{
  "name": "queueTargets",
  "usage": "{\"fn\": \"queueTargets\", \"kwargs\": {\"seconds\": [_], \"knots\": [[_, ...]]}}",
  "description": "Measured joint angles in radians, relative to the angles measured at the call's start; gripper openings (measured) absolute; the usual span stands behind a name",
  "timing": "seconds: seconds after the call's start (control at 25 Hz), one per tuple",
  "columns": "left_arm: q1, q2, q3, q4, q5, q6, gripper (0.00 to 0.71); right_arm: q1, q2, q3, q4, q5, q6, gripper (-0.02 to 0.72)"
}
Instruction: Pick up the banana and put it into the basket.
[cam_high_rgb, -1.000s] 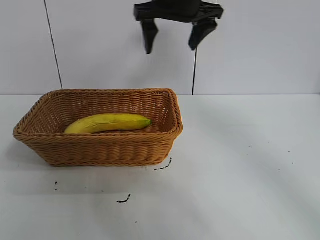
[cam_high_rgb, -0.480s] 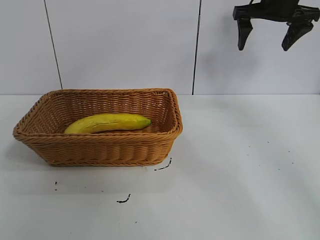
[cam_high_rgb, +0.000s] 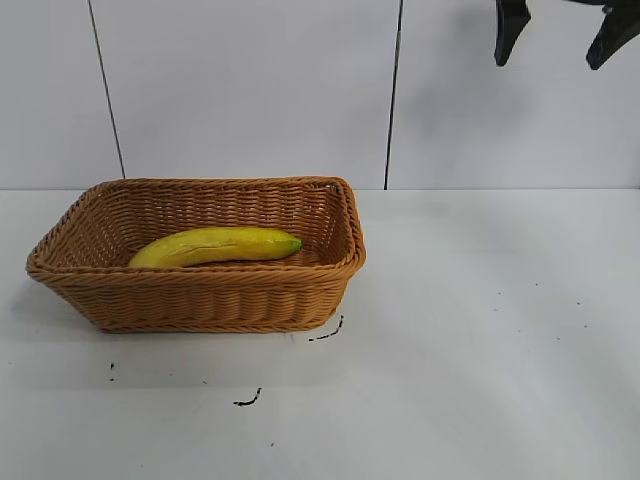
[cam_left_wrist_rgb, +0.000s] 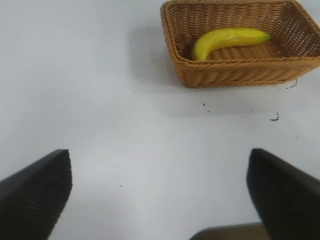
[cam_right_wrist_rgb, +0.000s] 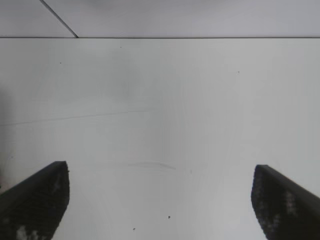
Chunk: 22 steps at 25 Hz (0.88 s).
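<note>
The yellow banana lies lengthwise inside the wicker basket, which stands at the left of the white table. Both also show in the left wrist view, the banana inside the basket. My right gripper hangs open and empty high at the upper right, well away from the basket; its wrist view shows only bare table between the wide-apart fingers. My left gripper is open and empty over bare table, some distance from the basket; it is out of the exterior view.
Small black marks dot the white table in front of the basket. A white wall with dark vertical seams stands behind. A brown edge shows low in the left wrist view.
My right gripper has moved from above the basket's right end to the right and upward, now partly out of frame. The banana and basket have not moved.
</note>
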Motion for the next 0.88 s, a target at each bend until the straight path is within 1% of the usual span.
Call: {"fn": "queueTargets", "kwargs": {"seconds": [0.08, 0.4, 0.48, 0.64, 0.72, 0.8, 0.88], "knots": [[0.000, 0.000, 0.000, 0.000, 0.000, 0.000, 0.690, 0.000, -0.094, 0.155, 0.007, 0.000, -0.003, 0.692], [0.000, 0.000, 0.000, 0.000, 0.000, 0.000, 0.690, 0.000, -0.517, 0.733, 0.017, 0.002, -0.048, 0.692], [0.000, 0.000, 0.000, 0.000, 0.000, 0.000, 0.690, 0.000, -0.630, 0.859, 0.019, -0.009, -0.053, 0.692], [0.000, 0.000, 0.000, 0.000, 0.000, 0.000, 0.690, 0.000, -0.836, 1.082, 0.025, -0.106, -0.056, 0.692], [0.000, 0.000, 0.000, 0.000, 0.000, 0.000, 0.690, 0.000, -0.949, 1.163, 0.032, -0.150, -0.058, 0.692], [0.000, 0.000, 0.000, 0.000, 0.000, 0.000, 0.690, 0.000, -1.052, 1.238, 0.042, -0.178, -0.058, 0.692], [0.000, 0.000, 0.000, 0.000, 0.000, 0.000, 0.690, 0.000, -1.159, 1.277, 0.045, -0.179, -0.058, 0.692]]}}
